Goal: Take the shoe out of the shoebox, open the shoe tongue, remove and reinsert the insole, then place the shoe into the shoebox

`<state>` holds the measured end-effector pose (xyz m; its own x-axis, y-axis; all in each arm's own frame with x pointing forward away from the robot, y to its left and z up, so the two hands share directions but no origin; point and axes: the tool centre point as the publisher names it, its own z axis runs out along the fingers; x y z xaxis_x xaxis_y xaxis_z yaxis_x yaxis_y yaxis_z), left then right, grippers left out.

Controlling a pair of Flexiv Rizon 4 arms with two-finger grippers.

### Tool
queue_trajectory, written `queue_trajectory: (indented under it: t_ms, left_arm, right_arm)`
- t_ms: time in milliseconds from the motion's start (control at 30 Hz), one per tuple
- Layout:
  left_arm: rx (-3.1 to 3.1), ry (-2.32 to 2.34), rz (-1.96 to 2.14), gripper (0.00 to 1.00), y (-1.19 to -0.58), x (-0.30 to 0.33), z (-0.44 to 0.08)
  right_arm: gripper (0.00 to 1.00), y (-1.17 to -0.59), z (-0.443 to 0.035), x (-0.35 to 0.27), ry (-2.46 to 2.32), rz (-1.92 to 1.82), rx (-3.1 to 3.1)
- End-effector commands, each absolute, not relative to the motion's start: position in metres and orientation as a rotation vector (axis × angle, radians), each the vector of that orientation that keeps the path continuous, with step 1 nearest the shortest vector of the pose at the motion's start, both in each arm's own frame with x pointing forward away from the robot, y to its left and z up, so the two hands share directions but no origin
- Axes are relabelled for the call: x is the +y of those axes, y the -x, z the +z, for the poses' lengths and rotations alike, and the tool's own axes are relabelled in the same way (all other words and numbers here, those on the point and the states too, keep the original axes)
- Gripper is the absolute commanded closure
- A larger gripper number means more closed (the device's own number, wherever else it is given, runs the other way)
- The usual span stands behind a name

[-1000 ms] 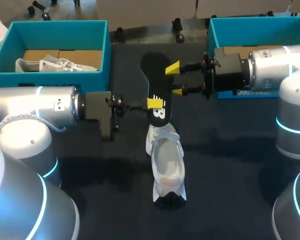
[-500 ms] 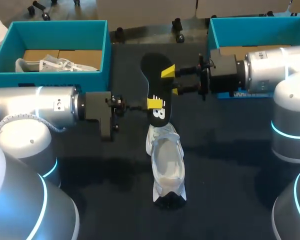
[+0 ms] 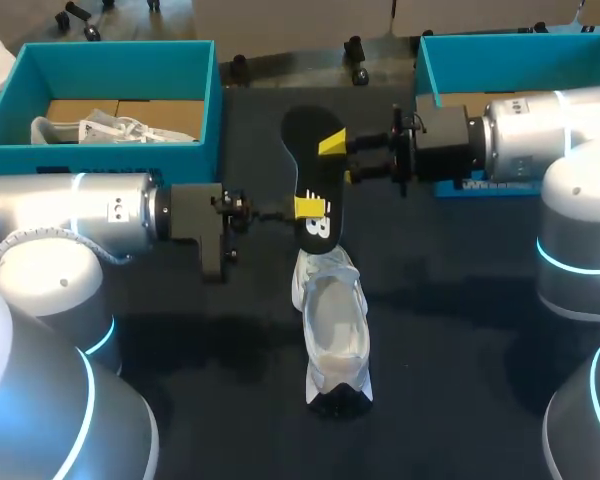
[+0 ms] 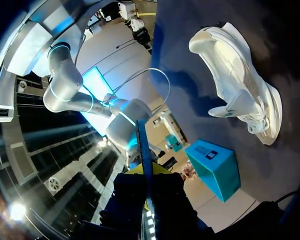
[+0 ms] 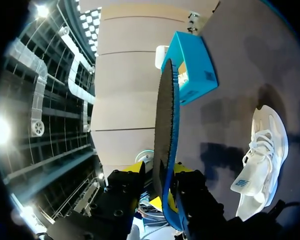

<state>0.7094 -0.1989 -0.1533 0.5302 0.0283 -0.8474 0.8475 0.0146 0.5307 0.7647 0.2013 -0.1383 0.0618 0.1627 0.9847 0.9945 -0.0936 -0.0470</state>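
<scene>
A black insole (image 3: pixel 308 135) stands tilted above the table, its lower end over the white shoe (image 3: pixel 332 330). My left gripper (image 3: pixel 310 207) is shut on the insole's lower part; in the left wrist view the insole (image 4: pixel 143 145) runs edge-on out of my left gripper (image 4: pixel 147 187). My right gripper (image 3: pixel 340 160) straddles the insole's right edge, open, with one yellow tip over its face. Seen from the right wrist, the insole (image 5: pixel 165 110) rises between the fingers of my right gripper (image 5: pixel 160 182), with a small gap on one side. The shoe (image 5: pixel 262 160) lies sole-down, laces up.
A teal shoebox (image 3: pixel 205 95) at the back left holds another white shoe and paper. A second teal shoebox (image 3: pixel 425 60) stands at the back right, behind my right arm. The dark tabletop (image 3: pixel 460 350) lies bare around the shoe.
My right arm has moved left toward the insole and its fingers have drawn closer together around it. The left arm, the insole and the shoe have stayed put.
</scene>
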Motion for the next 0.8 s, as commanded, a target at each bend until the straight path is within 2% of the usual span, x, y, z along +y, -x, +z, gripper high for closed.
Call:
queue_trajectory:
  t_ms: [33, 533, 800]
  left_arm:
    - [0.814, -1.422, -0.76, 1.0, -0.7096, -0.2007, -0.1539]
    - [0.814, -1.422, -0.76, 1.0, -0.7096, -0.2007, -0.1539]
    - [0.814, -1.422, -0.76, 1.0, -0.7096, -0.2007, -0.1539]
  right_arm:
    - [0.74, -0.7663, -0.1398, 0.2054, 1.421, -1.152, -1.246]
    - [0.79, -0.7666, -0.1405, 0.2041, 1.412, -1.178, -1.231]
    - [0.88, -0.7664, -0.1425, 0.2037, 1.405, -1.182, -1.223]
